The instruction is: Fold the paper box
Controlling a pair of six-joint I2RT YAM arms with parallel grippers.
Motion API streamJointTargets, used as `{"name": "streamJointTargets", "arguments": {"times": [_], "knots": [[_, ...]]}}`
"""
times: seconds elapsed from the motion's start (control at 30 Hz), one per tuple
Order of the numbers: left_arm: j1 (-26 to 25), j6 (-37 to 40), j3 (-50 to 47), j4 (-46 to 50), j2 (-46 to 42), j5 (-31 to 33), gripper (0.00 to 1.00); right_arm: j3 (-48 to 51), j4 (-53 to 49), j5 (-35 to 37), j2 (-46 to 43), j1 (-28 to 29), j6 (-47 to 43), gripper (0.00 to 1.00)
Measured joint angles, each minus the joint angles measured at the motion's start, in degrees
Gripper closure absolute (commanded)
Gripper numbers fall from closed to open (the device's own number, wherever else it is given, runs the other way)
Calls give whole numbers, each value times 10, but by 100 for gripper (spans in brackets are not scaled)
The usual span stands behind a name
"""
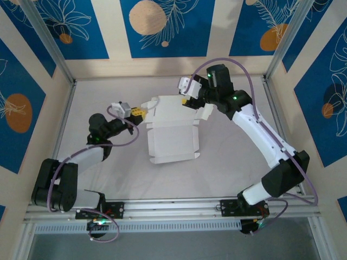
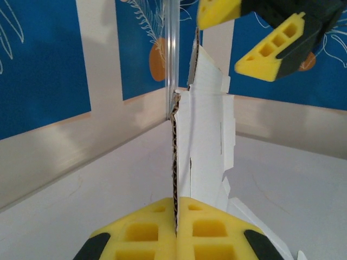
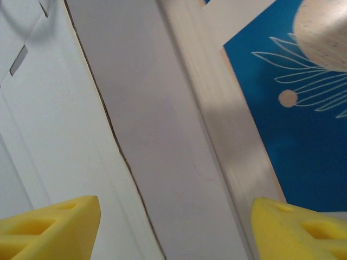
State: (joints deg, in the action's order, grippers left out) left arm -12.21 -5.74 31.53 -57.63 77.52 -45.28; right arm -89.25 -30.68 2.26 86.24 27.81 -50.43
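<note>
Paper box (image 1: 171, 132): white die-cut card, partly folded, its near part on the table (image 1: 179, 181), its far part raised between both grippers.
Left gripper (image 1: 135, 112): at the box's far-left flap, jaws closed tight, pinching that flap's edge.
Right gripper (image 1: 188, 101): at the box's far-right corner, jaws spread wide, gripping nothing; the card's edge runs between its fingers.

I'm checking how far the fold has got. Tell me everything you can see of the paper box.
The paper box is a partly folded white die-cut card sheet with flaps, tabs and slots; its cut edge shows a brown fluted core. Its near part lies in the middle of the table and its far part stands up off it, creased panels near, flaps far. The left gripper is shut on its far left edge. The right gripper stands open at its far right edge, not gripping.
</note>
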Motion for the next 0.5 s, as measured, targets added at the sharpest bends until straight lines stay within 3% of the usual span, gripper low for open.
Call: {"name": "streamJointTargets", "arguments": {"times": [0.2, 0.3, 0.43, 0.5], "knots": [[-5, 26, -3, 17, -12, 3, 100, -28, -45, 13, 43, 20, -59, 36], [-6, 34, -3, 26, -19, 4, 100, -29, -51, 24, 59, 31, -74, 51], [-9, 46, -5, 37, -30, 9, 100, -29, -58, 37, 68, 44, -89, 78], [-9, 49, -5, 39, -32, 10, 100, -29, -59, 41, 66, 47, -93, 79]]}}
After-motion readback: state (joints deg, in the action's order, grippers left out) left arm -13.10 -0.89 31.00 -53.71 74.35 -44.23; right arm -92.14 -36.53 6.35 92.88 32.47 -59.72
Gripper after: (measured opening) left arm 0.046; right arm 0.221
